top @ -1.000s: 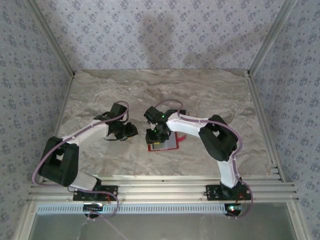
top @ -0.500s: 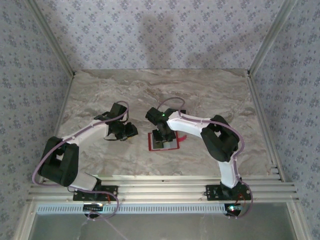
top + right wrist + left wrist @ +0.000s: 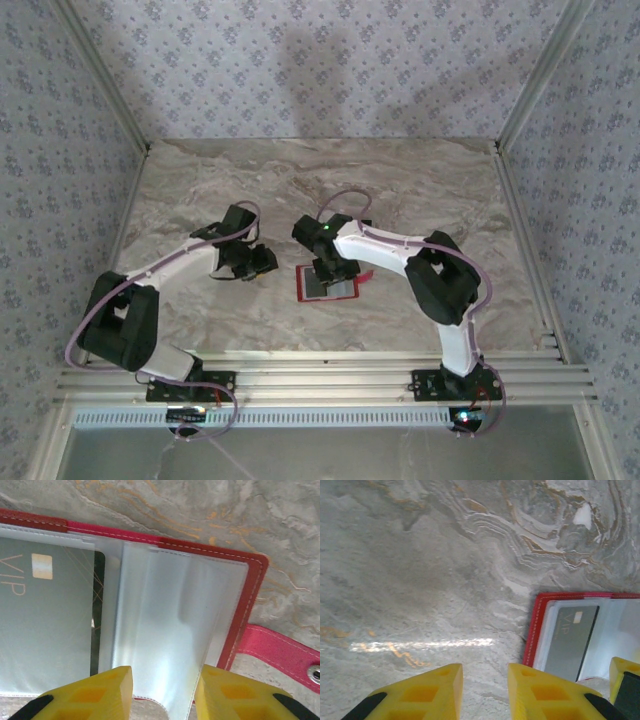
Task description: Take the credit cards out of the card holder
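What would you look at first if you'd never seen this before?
The bright red card holder jumps out, lying open in the middle of the marble table under the tip of the right arm. Up close, a grey card marked VIP sits in its left clear pocket. The right arm's yellow fingers poke in from the bottom, over the pocket beside it.

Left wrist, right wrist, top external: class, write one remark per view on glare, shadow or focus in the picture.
Left wrist view: a bright streak of glare lies across the marble table, and the left gripper looks soft at the frame's bottom edge. Right wrist view: the clear sleeves of the card holder shine milky white, hazing the VIP card. Top view: a broad soft shadow sits on the back wall.
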Available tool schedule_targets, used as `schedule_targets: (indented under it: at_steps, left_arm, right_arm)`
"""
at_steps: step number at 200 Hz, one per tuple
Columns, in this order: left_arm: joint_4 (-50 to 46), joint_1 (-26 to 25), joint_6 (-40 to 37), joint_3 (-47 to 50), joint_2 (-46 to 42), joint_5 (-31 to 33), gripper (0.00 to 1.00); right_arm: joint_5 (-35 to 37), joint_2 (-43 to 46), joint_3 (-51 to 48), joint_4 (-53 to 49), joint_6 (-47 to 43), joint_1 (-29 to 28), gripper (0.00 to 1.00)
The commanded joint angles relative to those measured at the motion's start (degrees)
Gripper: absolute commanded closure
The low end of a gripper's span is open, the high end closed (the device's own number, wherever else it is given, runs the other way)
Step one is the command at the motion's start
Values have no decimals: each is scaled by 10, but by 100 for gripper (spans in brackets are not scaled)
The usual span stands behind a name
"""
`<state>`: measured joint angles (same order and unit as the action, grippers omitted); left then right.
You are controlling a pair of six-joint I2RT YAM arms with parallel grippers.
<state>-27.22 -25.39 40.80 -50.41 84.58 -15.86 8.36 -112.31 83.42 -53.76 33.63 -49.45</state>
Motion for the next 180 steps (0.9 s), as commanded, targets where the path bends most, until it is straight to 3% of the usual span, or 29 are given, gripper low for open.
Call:
schedule_targets:
  at_steps: [1, 84, 147, 180]
  left_arm:
    - [-13, -19, -15, -32, 18, -5, 70]
    - [-19, -91, -8, -92, 100, -7, 70]
    - [-28, -126, 2, -127, 156, -2, 73]
    - [-34, -130, 3, -135, 171, 1, 75]
  right_arm:
    - [22, 34, -12, -19, 3, 10, 61]
    - [-7, 82, -101, 22, 0, 51, 61]
    - [-187, 142, -172, 157, 11, 89, 69]
    - [-248, 141, -189, 225, 38, 97, 73]
